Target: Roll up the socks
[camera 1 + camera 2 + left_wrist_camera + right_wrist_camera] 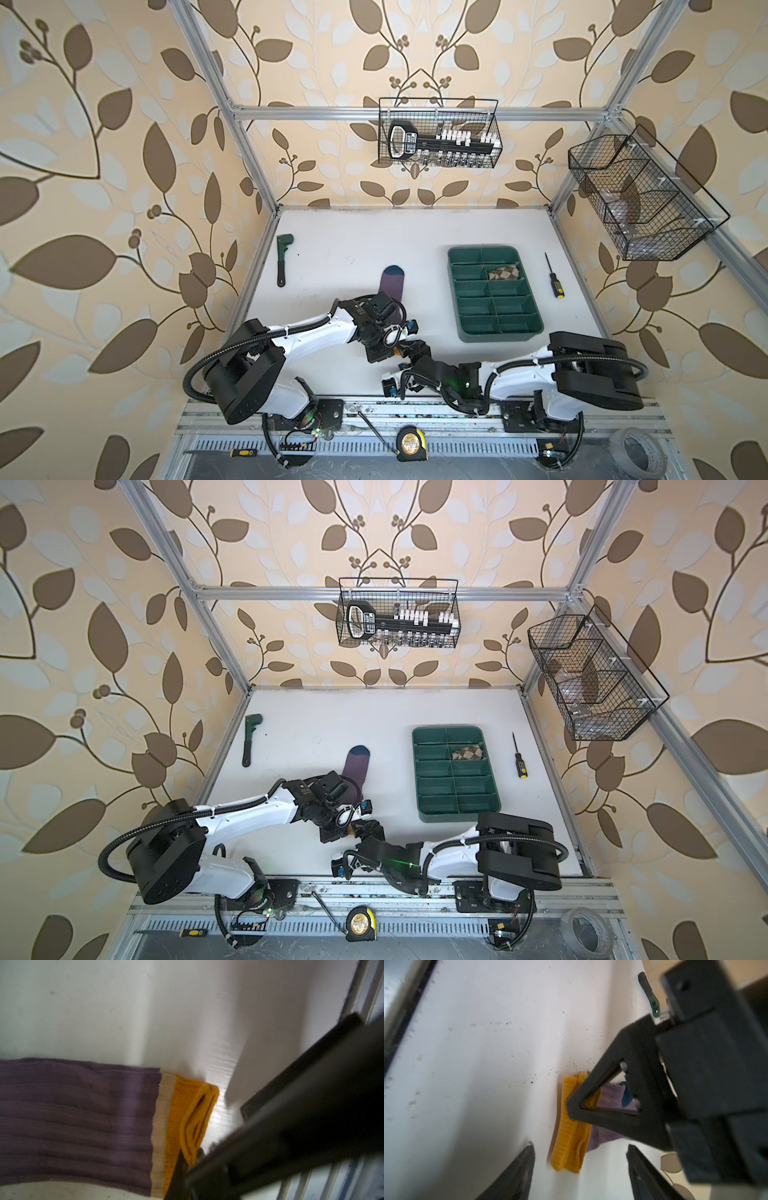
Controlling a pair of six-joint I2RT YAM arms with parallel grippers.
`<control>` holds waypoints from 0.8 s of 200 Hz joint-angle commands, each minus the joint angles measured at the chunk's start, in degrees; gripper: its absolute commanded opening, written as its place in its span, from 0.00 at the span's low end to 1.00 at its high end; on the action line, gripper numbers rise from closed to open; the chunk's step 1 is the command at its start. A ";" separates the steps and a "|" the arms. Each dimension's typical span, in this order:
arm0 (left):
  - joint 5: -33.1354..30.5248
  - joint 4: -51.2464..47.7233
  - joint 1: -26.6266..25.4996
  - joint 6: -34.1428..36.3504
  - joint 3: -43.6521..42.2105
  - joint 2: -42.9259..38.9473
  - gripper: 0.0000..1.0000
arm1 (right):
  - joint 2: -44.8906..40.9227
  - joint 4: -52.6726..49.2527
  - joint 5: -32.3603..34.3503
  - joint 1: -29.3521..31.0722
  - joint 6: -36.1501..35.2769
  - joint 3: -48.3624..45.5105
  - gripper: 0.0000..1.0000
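The purple ribbed sock (393,283) (356,764) lies flat on the white table, navy toe pointing away. Its near end is hidden under the arms in both top views. In the left wrist view its mustard-yellow cuff (193,1113) is folded over. My left gripper (192,1160) (380,354) is shut on the corner of that fold. My right gripper (580,1159) (409,348) stands open just short of the cuff (569,1136), with nothing between its fingers. The tan-and-brown argyle sock (505,273) (468,753) sits bunched in a compartment of the green tray.
The green divided tray (457,316) stands right of centre. A yellow-handled screwdriver (554,276) lies beyond it to the right. A green wrench (284,259) lies at the far left. A tape measure (411,444) and a tape roll (636,453) sit on the front rail.
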 commanded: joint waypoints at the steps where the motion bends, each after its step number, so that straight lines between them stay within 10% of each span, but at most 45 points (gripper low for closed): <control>1: 1.45 -1.24 0.61 0.04 2.20 -0.95 0.00 | 2.67 3.42 -1.68 -0.82 2.08 1.88 0.52; 132: 1.69 -1.30 0.61 -1.33 1.60 -5.15 0.00 | 3.99 -7.03 -7.47 -3.85 6.88 4.63 0.00; 160: -9.74 3.22 0.61 -4.71 0.94 -9.91 0.31 | 0.52 -21.44 -13.62 -4.50 10.52 8.17 0.00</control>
